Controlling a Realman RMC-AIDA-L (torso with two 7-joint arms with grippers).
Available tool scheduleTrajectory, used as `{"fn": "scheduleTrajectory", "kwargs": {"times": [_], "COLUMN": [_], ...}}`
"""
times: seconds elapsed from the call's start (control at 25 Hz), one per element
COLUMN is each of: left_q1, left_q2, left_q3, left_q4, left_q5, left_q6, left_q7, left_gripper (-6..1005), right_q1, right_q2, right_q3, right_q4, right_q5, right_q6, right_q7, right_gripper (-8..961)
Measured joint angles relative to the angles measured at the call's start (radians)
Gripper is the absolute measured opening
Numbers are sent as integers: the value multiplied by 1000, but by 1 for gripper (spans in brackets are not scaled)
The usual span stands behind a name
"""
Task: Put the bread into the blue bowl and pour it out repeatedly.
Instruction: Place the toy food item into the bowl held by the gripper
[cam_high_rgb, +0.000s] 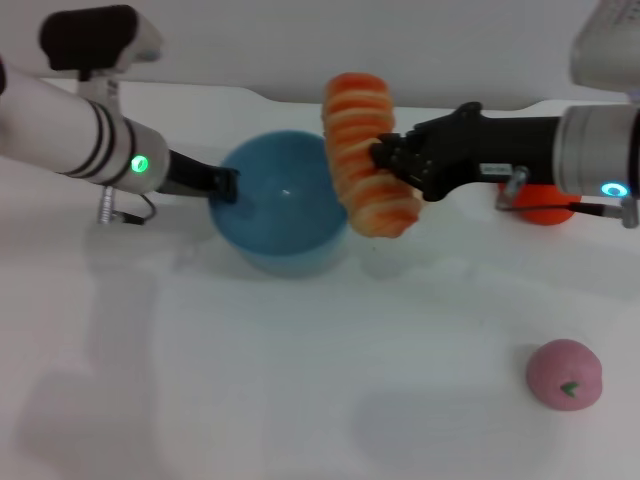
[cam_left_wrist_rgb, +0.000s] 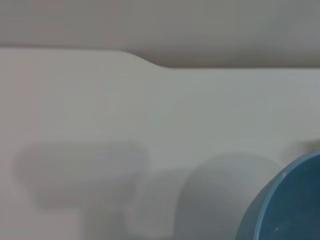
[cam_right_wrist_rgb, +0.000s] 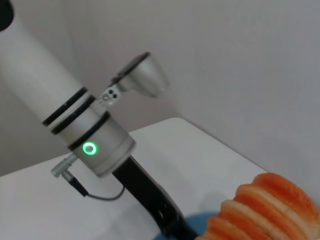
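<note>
At three o'clock of the round, deep, light-blue plastic bowl (cam_high_rgb: 283, 203), the right gripper (cam_high_rgb: 385, 155) is pinching the long ridged orange-and-cream toy loaf (cam_high_rgb: 365, 152), hanging it aloft beside the rim. At nine o'clock the left gripper (cam_high_rgb: 222, 186) is clamping the bowl's edge. Judging from this, carrying the loaf over the centre before releasing should land it inside.

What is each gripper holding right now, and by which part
The right gripper holds the bread at about mid-length, lifted beside the blue bowl. The left gripper grips the bowl's rim on its left side.
</note>
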Motion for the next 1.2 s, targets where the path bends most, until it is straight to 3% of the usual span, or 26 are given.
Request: {"fn": "scheduleTrajectory", "kwargs": {"times": [0.28, 0.44, 0.8, 1.04, 1.2], "left_q1": [-22, -25, -26, -22, -20], "left_q2": [1, 0, 2, 3, 4], "left_q3": [127, 131, 127, 123, 123], "left_q4": [20, 46, 89, 95, 95], "left_q5": [-92, -105, -110, -111, -112], "left_q6": [-58, -94, -152, -152, -138], "left_q7": [-51, -52, -53, -53, -53], "left_gripper": [-1, 0, -1, 0, 0], "right_q1": [68, 87, 109, 97, 35], "right_q2": [1, 0, 1, 1, 2], "right_q3": [-70, -101, -107, -123, -120], "right_q4": [-94, -142, -160, -133, -47], "right_q5": [-6, -7, -7, -7, -3], "right_q6": [-105, -168, -178, -173, -184], "right_q7": [-83, -93, -85, -61, -57], "right_gripper": [66, 66, 58, 272, 385]}}
